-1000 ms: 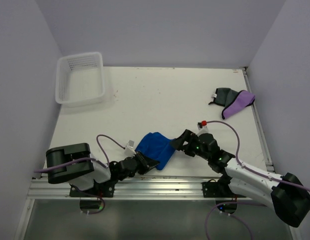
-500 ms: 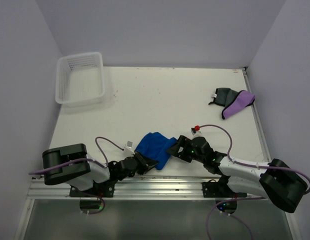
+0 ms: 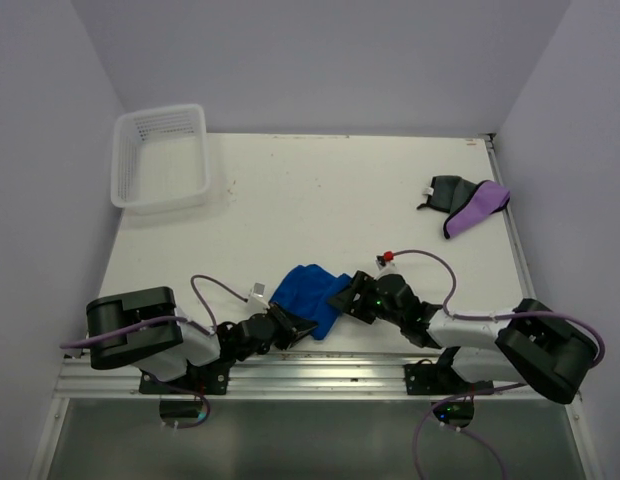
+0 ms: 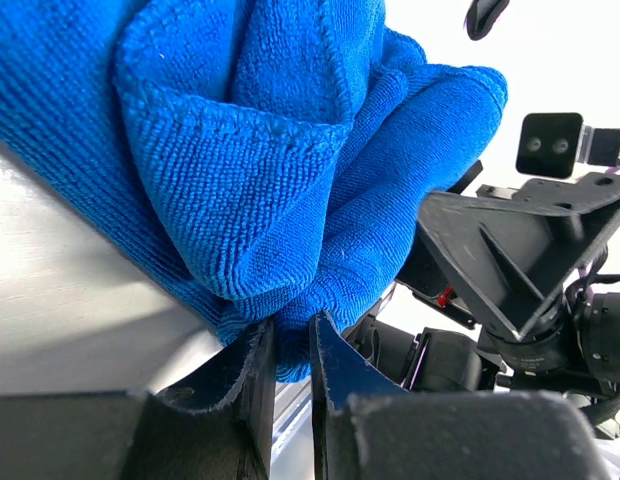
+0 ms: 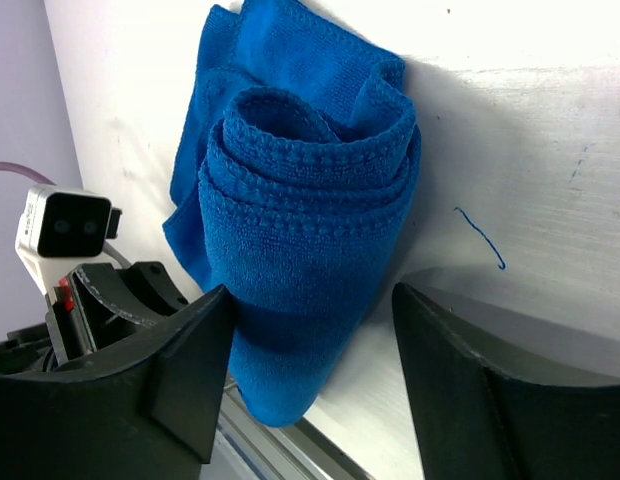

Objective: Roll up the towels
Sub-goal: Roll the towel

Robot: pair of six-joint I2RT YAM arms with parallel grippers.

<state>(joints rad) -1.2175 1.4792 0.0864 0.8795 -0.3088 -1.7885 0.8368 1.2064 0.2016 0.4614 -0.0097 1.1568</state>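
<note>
The right arm has dropped low and reached left, and its gripper (image 3: 342, 298) now sits at the right edge of the blue towel (image 3: 308, 290), closer than a second ago. The left arm has hardly shifted.

The blue towel lies bunched at the near edge of the table (image 3: 320, 190), between the two grippers. In the right wrist view its end shows as a loose roll of several layers (image 5: 300, 200). The right gripper (image 5: 312, 295) stands with its jaws apart, one to each side of that roll. The left-hand finger (image 5: 190, 370) is against the cloth and the other is clear of it.

The left gripper (image 4: 290, 345) is at the towel's lower left, its jaws nearly together and pinched on a hanging fold of the towel (image 4: 240, 170).

The purple towel (image 3: 477, 210) and the grey towel (image 3: 445, 190) lie touching each other, well apart from the blue towel, up and to its right. The basket (image 3: 162, 197) stands well apart from it too, up and to its left.
</note>
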